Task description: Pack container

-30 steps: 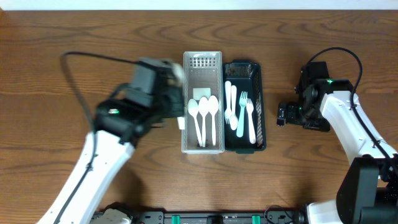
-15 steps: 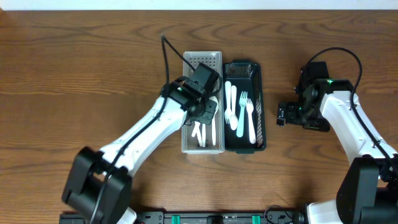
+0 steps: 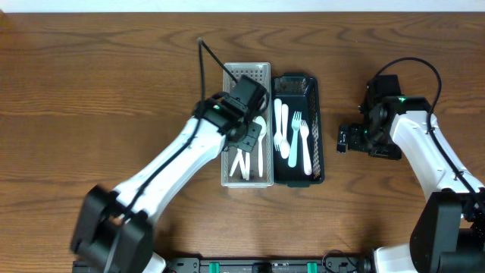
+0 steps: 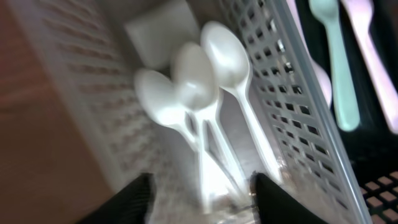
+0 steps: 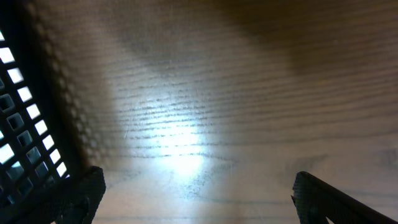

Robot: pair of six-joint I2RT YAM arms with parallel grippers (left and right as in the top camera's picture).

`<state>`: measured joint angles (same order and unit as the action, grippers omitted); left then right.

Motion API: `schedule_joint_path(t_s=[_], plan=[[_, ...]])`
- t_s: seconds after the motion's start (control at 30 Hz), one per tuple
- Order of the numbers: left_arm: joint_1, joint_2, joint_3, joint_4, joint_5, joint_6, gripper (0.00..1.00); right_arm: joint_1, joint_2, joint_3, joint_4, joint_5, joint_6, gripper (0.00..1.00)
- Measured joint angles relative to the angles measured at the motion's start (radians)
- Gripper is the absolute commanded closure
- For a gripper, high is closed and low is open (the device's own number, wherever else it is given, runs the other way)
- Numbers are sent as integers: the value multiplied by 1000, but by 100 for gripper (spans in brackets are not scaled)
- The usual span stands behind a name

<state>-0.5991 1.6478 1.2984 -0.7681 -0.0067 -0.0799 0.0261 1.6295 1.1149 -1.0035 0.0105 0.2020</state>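
Observation:
A white perforated basket (image 3: pixel 247 70) stands beside a black mesh basket (image 3: pixel 319 129) mid-table. My left gripper (image 3: pixel 253 141) hangs above the white basket, open. In the left wrist view three white plastic spoons (image 4: pixel 196 87) lie there bowls up, and their handles run down between my spread fingertips (image 4: pixel 138 198), with the left gripper (image 4: pixel 202 205) holding none of them. The black basket holds white forks (image 3: pixel 300 140) and spoons (image 3: pixel 279 125). My right gripper (image 3: pixel 342 141) is open over bare wood to the right of the black basket, and the right wrist view shows the gripper (image 5: pixel 205 196) empty.
The black basket's wall (image 5: pixel 25 124) fills the left edge of the right wrist view. A mint fork (image 4: pixel 336 62) shows beyond the white basket's wall. The left arm's cable (image 3: pixel 212 57) arcs over the basket's far left corner. Brown wooden table (image 3: pixel 91 91) lies all around.
My left arm swung in from the left to sit over the white basket, then its jaws went from shut to open. The right arm has not moved.

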Motion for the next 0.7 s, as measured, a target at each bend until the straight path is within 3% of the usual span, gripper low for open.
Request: schedule_joint_path(t_s=[0.13,0.33,0.53,0.7], plan=[[31,-152,36,-13,-103,-30,0,0,0,0,35,-3,0,1],[205,-276,53,24,-162,-46,2,11,0,62,124,-3,-13,1],[381,-214,52,118,-183,-51,2,28,0,188,404,-7,-39,1],[447,-173,52,125,-185,-50,2,28,0,193,585,65,-48,1]])
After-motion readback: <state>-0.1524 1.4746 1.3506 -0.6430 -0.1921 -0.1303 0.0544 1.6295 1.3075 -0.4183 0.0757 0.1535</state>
